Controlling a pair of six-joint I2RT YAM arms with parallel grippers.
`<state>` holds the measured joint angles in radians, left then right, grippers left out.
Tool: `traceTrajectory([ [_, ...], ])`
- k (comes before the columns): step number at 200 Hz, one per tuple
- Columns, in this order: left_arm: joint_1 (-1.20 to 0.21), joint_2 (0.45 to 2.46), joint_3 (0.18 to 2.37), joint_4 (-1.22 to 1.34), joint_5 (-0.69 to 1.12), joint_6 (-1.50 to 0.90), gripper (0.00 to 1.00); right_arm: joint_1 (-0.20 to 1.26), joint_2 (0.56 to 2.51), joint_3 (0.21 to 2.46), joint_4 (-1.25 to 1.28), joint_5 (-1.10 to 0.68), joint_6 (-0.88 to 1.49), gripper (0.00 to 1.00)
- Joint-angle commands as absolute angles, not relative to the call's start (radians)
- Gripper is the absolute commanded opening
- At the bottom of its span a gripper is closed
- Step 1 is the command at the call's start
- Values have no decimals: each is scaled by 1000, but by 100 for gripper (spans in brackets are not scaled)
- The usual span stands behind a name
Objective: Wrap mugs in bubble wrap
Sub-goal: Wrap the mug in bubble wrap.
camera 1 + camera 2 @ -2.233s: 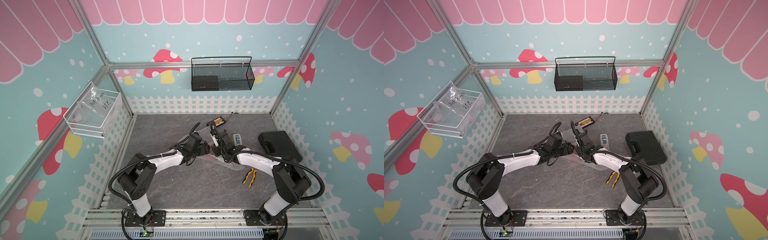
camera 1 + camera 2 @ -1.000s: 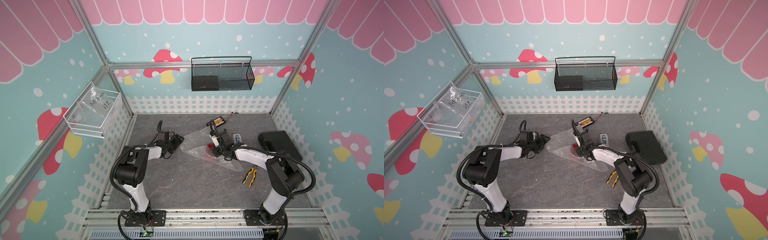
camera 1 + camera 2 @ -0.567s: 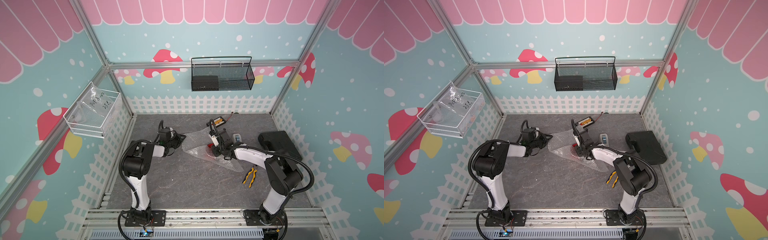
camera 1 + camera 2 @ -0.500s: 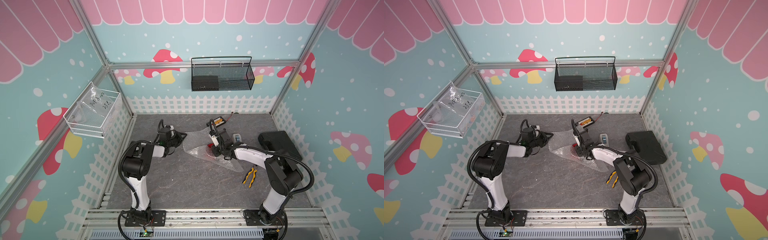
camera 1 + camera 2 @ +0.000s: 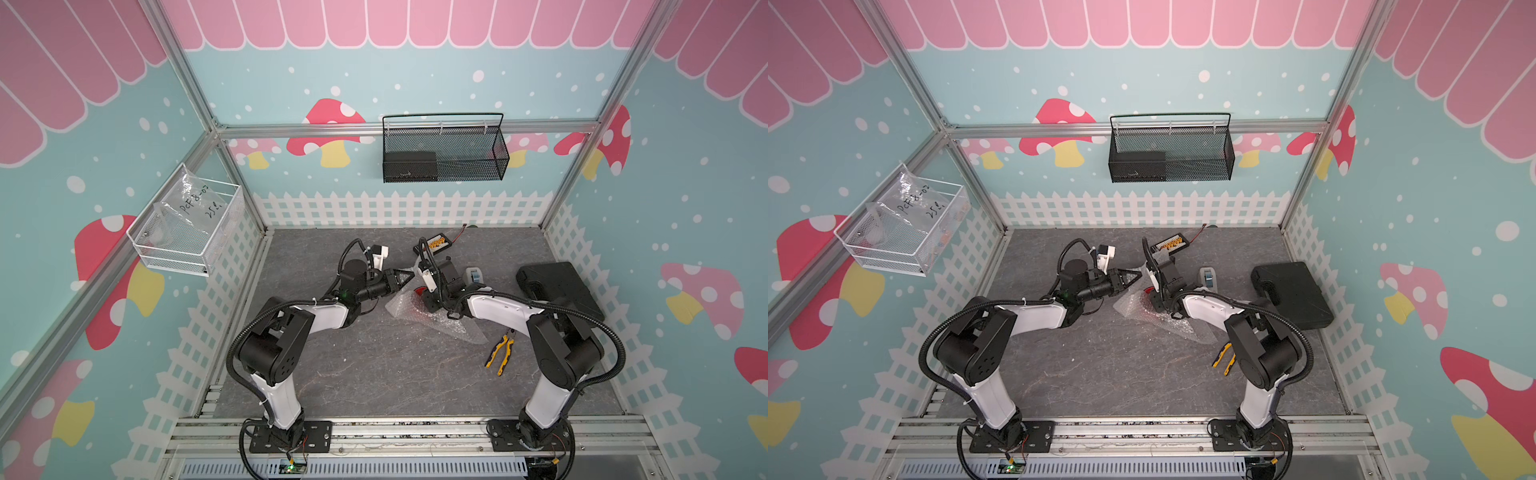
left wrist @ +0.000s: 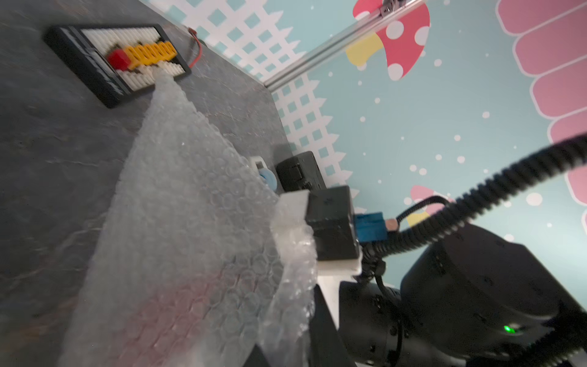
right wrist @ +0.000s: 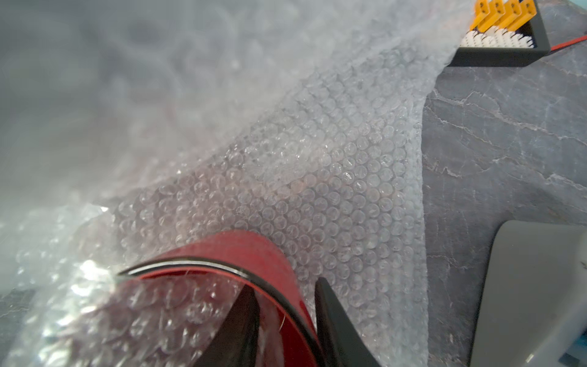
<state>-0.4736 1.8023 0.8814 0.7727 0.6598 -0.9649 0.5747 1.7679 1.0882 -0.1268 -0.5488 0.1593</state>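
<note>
The mug sits near the middle of the table, a little toward 12 o'clock. It lies on the bubble wrap, which trails off toward 4 o'clock. The right hand grips the mug's wall, one finger inside the dark rim and one outside. At the mug's 9 o'clock, the left hand looks closed on a raised edge of the wrap.

The mug is glossy and hard, so it is probably slippery and breakable. A pinch on its thin wall could let it pivot, so that grip needs to be firm. The wrap looks light and limp and will likely sag or spring back unless pinned. It is best held by an edge or corner and drawn over the mug while the mug is steadied.
</note>
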Motion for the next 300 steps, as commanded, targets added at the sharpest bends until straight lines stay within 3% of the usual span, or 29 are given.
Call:
traceTrajectory([
  [1, -507, 1786, 861, 827, 665, -982, 13, 556, 1766, 1056, -88, -555, 187, 33],
  [63, -560, 1897, 869, 857, 659, -1022, 13, 497, 1694, 951, 82, -691, 271, 36],
  [114, -597, 1906, 946, 452, 603, -791, 12, 460, 1641, 919, 140, -710, 305, 42],
  [150, -641, 1848, 1047, 57, 424, -530, 12, 429, 1539, 893, 127, -689, 327, 63],
  [186, -665, 1836, 1096, -28, 381, -460, 12, 399, 1428, 888, 78, -681, 349, 78],
  [260, -712, 1847, 1149, -31, 384, -386, 15, 417, 1588, 906, 91, -838, 374, 75],
  [300, -715, 1807, 1151, -29, 385, -369, 24, 417, 1666, 914, 25, -805, 329, 63],
])
